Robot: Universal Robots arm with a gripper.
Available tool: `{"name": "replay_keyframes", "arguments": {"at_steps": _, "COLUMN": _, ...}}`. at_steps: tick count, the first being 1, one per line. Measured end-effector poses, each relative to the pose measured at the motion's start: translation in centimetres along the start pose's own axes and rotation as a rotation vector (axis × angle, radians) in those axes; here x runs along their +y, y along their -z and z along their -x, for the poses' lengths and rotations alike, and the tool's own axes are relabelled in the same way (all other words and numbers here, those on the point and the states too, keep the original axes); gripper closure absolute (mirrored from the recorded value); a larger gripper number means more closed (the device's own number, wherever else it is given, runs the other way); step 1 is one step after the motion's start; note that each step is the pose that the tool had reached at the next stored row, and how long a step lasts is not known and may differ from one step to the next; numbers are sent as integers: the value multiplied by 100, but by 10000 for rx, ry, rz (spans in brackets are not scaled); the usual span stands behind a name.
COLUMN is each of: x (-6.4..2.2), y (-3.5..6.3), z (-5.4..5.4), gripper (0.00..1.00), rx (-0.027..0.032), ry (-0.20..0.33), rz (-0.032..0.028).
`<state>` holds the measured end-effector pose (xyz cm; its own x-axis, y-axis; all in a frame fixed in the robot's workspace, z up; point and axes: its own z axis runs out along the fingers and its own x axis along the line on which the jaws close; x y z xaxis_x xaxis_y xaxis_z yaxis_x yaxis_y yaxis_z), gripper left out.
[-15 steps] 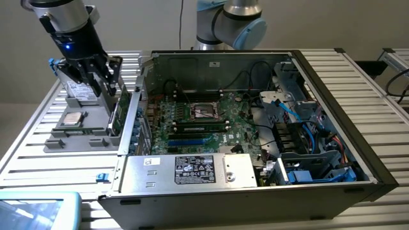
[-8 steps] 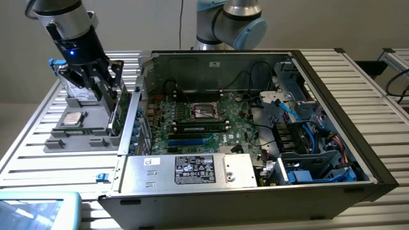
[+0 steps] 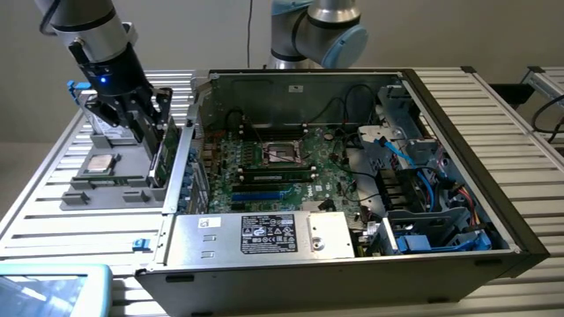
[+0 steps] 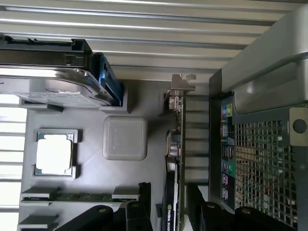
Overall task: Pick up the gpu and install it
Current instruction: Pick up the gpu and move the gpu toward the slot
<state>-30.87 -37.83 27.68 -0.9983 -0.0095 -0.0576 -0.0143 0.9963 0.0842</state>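
- In the exterior view, we see the hand low over a grey tray. The tray is at the exterior view's left of the big computer case.
- The gpu stands on its thin edge in a slot of that tray, just beside the case wall. We think it stands up like this so a finger can go on each flat side.
- The hand is part open and holds nothing. It hangs right over the gpu.
- The case lies open with its green board facing up. We think that is so a card can go in from above. The gpu is not in there yet.
- A square chip sits in its own nook in the tray. Tray and case rest on a ribbed metal surface.
- In the wrist view, we look down along the gpu's thin edge. Its silver bracket is at the far end.
- The hand has one black finger on each side of the gpu. The fingers stand part open and do not squeeze. We cannot tell if they touch it.
- The hard drive, the chip and the memory stick each lie in their own nooks. We think the nooks stop them from sliding.
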Motion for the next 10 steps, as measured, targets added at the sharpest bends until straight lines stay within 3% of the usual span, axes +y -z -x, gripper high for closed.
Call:
{"name": "replay_keyframes", "arguments": {"at_steps": 5, "x": -42, "y": -81, "z": -6, "gripper": 56, "rx": -25, "ry": -2, "rz": 67}}
{"name": "replay_keyframes", "arguments": {"at_steps": 10, "x": -85, "y": -152, "z": -1, "gripper": 56, "rx": -38, "ry": -11, "rz": 212}}
